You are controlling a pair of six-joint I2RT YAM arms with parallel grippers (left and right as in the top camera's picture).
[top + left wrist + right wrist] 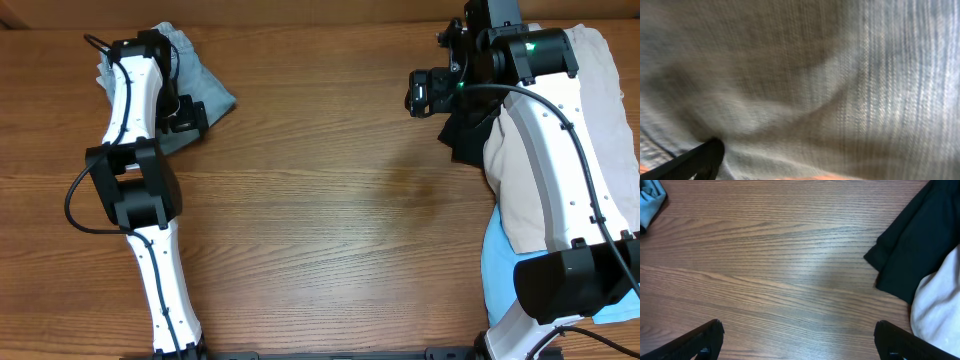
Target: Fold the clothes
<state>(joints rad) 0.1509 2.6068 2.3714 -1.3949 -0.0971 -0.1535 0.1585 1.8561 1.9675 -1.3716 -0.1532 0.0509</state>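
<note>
The light-blue denim shorts (208, 95) lie bunched at the table's far left. My left gripper (183, 108) is down on them. In the left wrist view the denim (830, 80) fills the frame. One black finger (702, 159) shows at the lower left in its wide position; the other is hidden by cloth. My right gripper (421, 91) is open and empty over bare wood (797, 330), just left of the black garment (462, 130) (920, 240). Beige shorts (612, 120) (940, 310) and a sky-blue garment (500, 270) lie under my right arm.
The wooden table (330, 200) stretches between the two arms. The pile of garments fills the right edge. A corner of the denim shows at the top left of the right wrist view (650, 200).
</note>
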